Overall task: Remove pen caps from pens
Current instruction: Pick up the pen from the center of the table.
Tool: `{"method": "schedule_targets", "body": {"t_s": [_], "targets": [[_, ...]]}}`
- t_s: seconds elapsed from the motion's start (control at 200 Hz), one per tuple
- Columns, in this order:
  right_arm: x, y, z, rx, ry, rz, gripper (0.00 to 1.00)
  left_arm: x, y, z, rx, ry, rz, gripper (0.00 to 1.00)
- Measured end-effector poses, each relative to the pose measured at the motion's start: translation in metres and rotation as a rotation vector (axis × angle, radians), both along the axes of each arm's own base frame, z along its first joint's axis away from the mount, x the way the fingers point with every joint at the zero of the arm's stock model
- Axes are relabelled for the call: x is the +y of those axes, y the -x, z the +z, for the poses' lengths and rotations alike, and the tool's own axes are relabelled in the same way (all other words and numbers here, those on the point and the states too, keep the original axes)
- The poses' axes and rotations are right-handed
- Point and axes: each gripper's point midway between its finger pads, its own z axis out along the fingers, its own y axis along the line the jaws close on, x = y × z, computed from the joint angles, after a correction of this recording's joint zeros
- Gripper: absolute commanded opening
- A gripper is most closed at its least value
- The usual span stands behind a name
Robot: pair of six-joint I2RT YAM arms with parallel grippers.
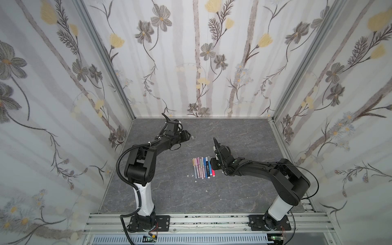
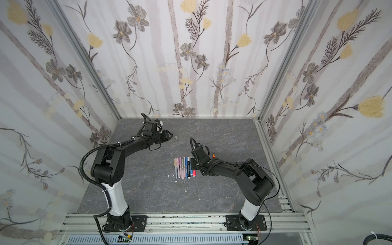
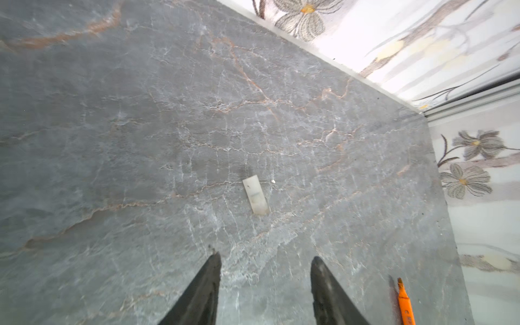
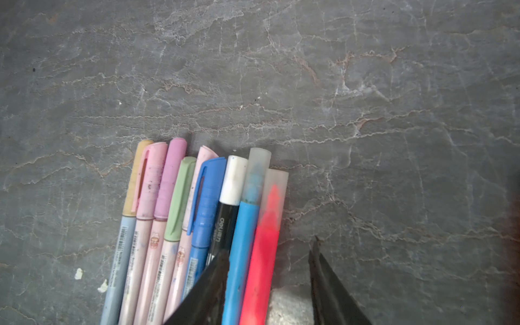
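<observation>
Nine capped pens (image 1: pixel 202 167) lie in one row just below frame centre in both top views. One loose whitish cap (image 1: pixel 193 137) sits above them. One uncapped orange pen (image 3: pixel 405 305) shows in the left wrist view.

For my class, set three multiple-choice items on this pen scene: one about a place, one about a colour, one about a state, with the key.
1. Where does the loose pale cap lie?
A. In the row of pens
B. Fitted on a pen
C. On the table, ahead of the left gripper

2. What colour is the cap on the black-barrelled pen?
A. Green
B. White
C. Purple

3. How does the left gripper stand?
A. Open and empty
B. Shut on a cap
C. Shut on a pen

Key:
1 C: the left wrist view shows it alone on bare stone beyond the gripper.
2 B: a white cap tops the black barrel in the right wrist view.
3 A: its jaws stand apart with nothing between them.
</observation>
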Motion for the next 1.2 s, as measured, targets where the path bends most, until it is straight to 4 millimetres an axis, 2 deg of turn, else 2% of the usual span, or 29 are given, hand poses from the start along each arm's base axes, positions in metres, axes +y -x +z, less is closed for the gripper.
{"method": "schedule_targets", "body": {"t_s": [0.07, 0.09, 0.265, 0.435, 0.654, 0.884, 1.199], "targets": [[-0.001, 0.002, -0.003, 0.007, 0.002, -0.002, 0.44, 0.003, 0.013, 0.013, -0.032, 0.018, 0.002, 0.98], [-0.001, 0.003, -0.003, 0.009, 0.003, -0.003, 0.43, 0.004, 0.017, 0.017, -0.045, 0.025, 0.002, 1.00], [-0.003, 0.008, -0.011, 0.025, 0.017, 0.003, 0.40, 0.013, 0.042, 0.048, -0.159, 0.083, 0.026, 1.00], [-0.004, 0.012, -0.019, 0.045, 0.030, 0.002, 0.37, 0.020, 0.050, 0.063, -0.223, 0.137, 0.052, 1.00], [-0.004, 0.010, -0.026, 0.042, 0.045, -0.006, 0.34, 0.017, 0.052, 0.072, -0.244, 0.190, 0.047, 1.00], [-0.003, 0.007, -0.028, 0.025, 0.039, -0.011, 0.31, 0.014, 0.055, 0.073, -0.225, 0.242, 0.050, 0.92], [-0.008, 0.009, -0.031, 0.007, 0.061, -0.013, 0.29, 0.021, 0.062, 0.086, -0.238, 0.195, 0.067, 0.91]]}}
